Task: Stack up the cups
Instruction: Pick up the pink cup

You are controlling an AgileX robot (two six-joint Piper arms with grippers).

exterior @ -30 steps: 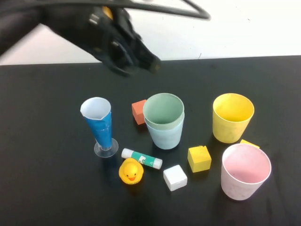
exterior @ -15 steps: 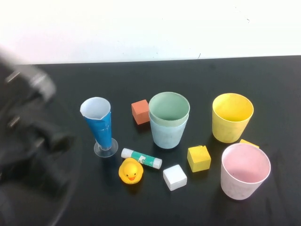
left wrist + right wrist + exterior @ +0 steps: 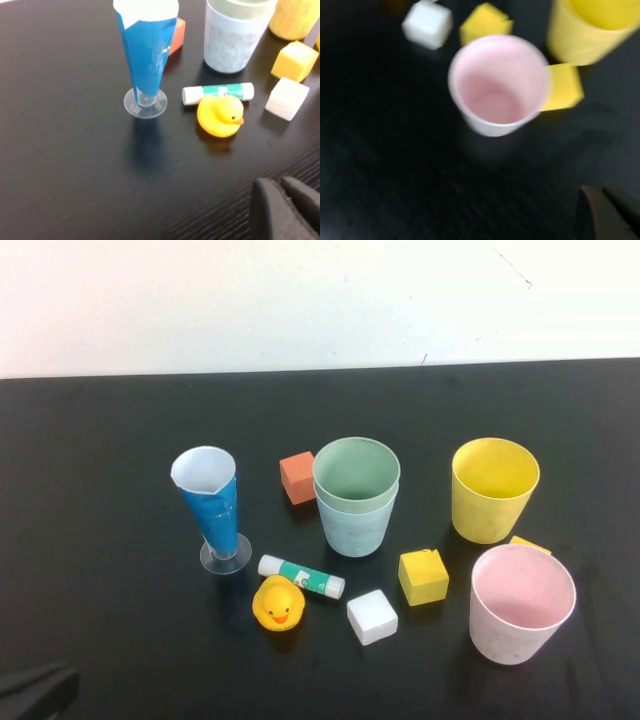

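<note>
High view, green cup (image 3: 355, 472) nested upright in blue cup (image 3: 356, 530), left gripper (image 3: 287, 210) and right gripper (image 3: 610, 210) closed, empty

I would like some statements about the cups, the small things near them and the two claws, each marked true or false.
1. The green cup sits inside the light blue cup. True.
2. The pink cup is stacked in the yellow cup. False: it stands alone, nearer the robot.
3. The rubber duck is beside the glue stick. True.
4. The left claw grips the blue cone glass. False: it is shut, holds nothing and is low at the near left.
5. The right claw holds the pink cup. False: it is shut, empty, above the table near that cup.
</note>
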